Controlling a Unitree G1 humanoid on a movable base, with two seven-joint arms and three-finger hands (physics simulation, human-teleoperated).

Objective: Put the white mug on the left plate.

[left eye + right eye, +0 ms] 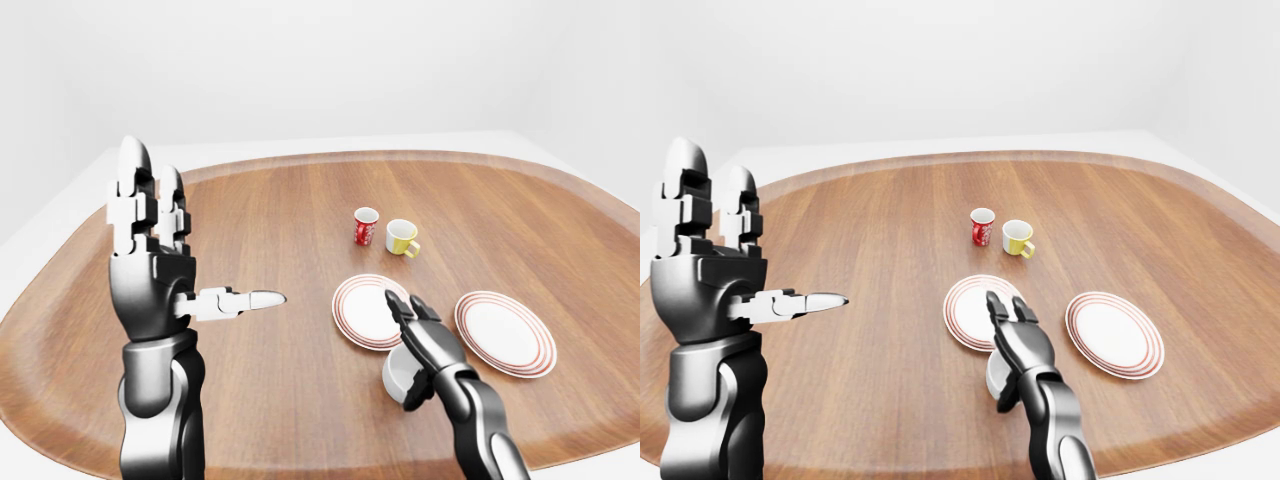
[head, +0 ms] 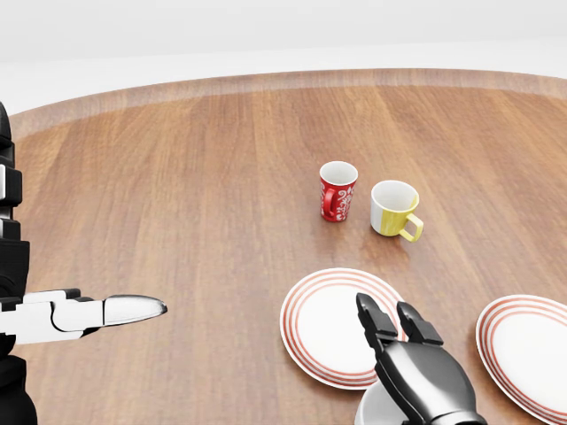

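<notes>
Mug: white mug (image 1: 398, 372) sat at 6 o'clock of left plate (image 1: 362, 310); rigid, glazed, likely slippery, so grip body. Right hand (image 1: 420, 335) over it, closure unclear; left hand (image 1: 150, 262) released.

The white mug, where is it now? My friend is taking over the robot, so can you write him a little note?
Right hand: over the white mug, fingers spread on its top and side, not clearly closed round it.
Left hand: raised upright at the view's left, open, holding nothing.
The mug stands on the table, just below the left plate, not on it.
The red mug, yellow mug and right plate play no part.
Done: hand brought to the mug.
Left: grip it, lift, set it on the left plate.
</notes>
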